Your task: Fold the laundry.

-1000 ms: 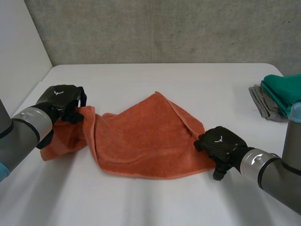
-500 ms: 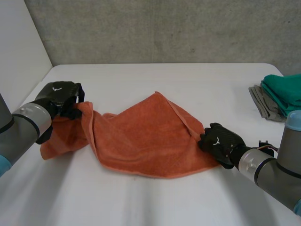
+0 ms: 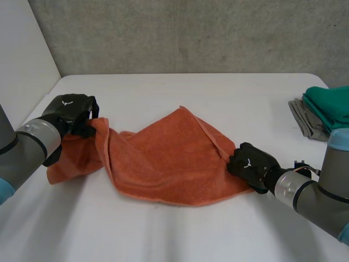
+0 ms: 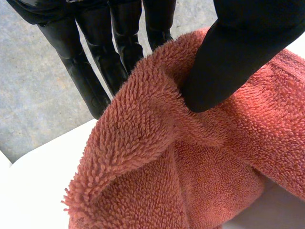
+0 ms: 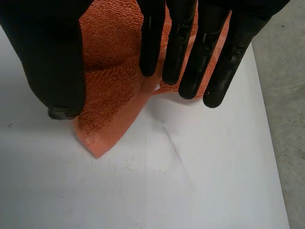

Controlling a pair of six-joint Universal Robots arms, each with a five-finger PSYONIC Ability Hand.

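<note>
Nearest to me, the right hand (image 3: 252,165) lies low on the white table (image 3: 163,234), at the right corner of the orange towel (image 3: 163,153). In its wrist view its fingers (image 5: 178,43) are straight and spread above the towel (image 5: 114,71), with the thumb out to one side. The corner's pointed tip lies flat on the table under the palm. I read this hand as released: nothing is curled round the cloth.

The towel lies rumpled across the middle of the table, between the two hands, with a ridge running from its far point down to the right hand.

Farther back at the other end, the left hand (image 3: 71,111) has the towel's left edge. In its wrist view the thumb (image 4: 228,62) presses a raised fold of the terry cloth (image 4: 157,157) against the fingers behind it, so this hand is grasping the towel. Below the hand a flap of the towel rests on the table.

Beyond, at the far right edge of the table and well apart from the towel, a folded green cloth (image 3: 330,106) sits on a folded grey cloth (image 3: 305,117). A grey wall (image 3: 191,33) stands behind.
</note>
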